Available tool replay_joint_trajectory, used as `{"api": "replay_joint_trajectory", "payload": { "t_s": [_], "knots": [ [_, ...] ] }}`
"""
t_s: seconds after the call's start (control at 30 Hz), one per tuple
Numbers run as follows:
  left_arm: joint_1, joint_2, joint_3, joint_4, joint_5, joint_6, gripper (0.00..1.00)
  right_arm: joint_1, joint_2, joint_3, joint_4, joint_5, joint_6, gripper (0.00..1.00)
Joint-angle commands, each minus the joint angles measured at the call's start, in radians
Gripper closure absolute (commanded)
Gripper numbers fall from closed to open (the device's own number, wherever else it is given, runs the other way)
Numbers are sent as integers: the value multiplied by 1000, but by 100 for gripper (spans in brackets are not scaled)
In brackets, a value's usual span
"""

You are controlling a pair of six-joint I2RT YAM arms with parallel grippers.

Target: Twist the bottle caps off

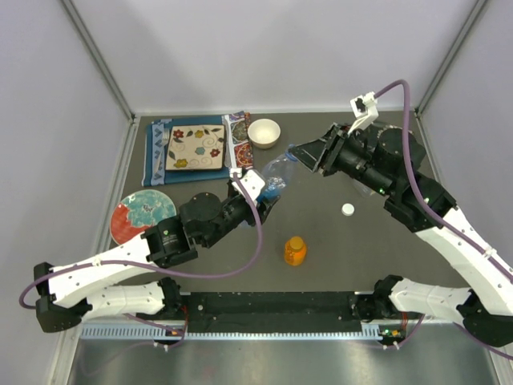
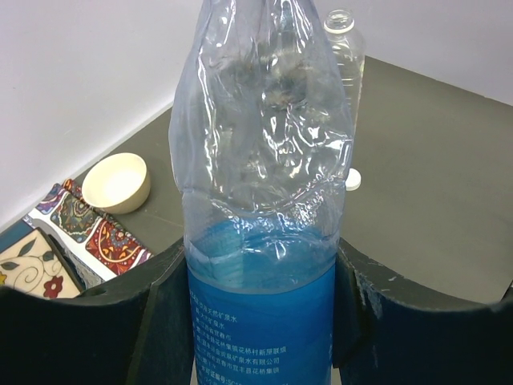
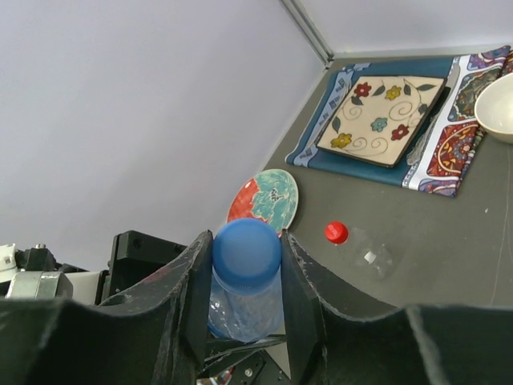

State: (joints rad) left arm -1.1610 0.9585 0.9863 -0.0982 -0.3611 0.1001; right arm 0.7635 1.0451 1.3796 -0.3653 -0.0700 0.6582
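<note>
My left gripper (image 1: 260, 191) is shut on the blue-labelled body of the blue-tinted bottle (image 1: 276, 172), holding it off the table and tilted toward the right arm. In the left wrist view the bottle (image 2: 260, 160) fills the space between the fingers (image 2: 164, 321). My right gripper (image 3: 247, 277) is shut on its blue cap (image 3: 247, 249), one finger on each side. The short orange bottle (image 1: 295, 250) stands capped near the front. A loose white cap (image 1: 347, 209) lies on the table. A clear bottle (image 3: 373, 255) with a red cap (image 3: 336, 233) stands upright.
A white bowl (image 1: 264, 132), a square flowered plate (image 1: 195, 147) on patterned cloths, and a round red-and-teal plate (image 1: 143, 215) sit at the back left. An uncapped clear bottle (image 2: 345, 40) stands at the back. Walls close in on three sides.
</note>
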Motion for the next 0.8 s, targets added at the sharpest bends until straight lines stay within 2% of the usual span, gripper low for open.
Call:
{"api": "replay_joint_trajectory", "payload": {
  "t_s": [0.0,0.07,0.1,0.27,0.5,0.53,0.63,0.77],
  "knots": [
    [-6,-1,3,75,-3,-2,63,13,4,-7,14,-27,0,77],
    [-5,-10,-1,80,10,-8,63,13,0,-11,12,-25,-3,90],
    [-5,-17,-6,84,16,-10,63,13,-8,-14,12,-24,-9,100],
    [-3,-75,-35,89,141,-36,64,13,-23,-2,15,-88,-81,100],
    [59,-141,-35,89,592,-178,65,13,-51,61,15,-336,-304,100],
    [72,-144,-26,91,699,-197,65,13,-56,61,17,-367,-327,100],
    [129,-141,-9,91,842,-275,65,13,-80,58,16,-485,-406,100],
    [194,-139,-11,173,1045,-374,65,11,-94,53,19,-690,-472,100]
  ]
}}
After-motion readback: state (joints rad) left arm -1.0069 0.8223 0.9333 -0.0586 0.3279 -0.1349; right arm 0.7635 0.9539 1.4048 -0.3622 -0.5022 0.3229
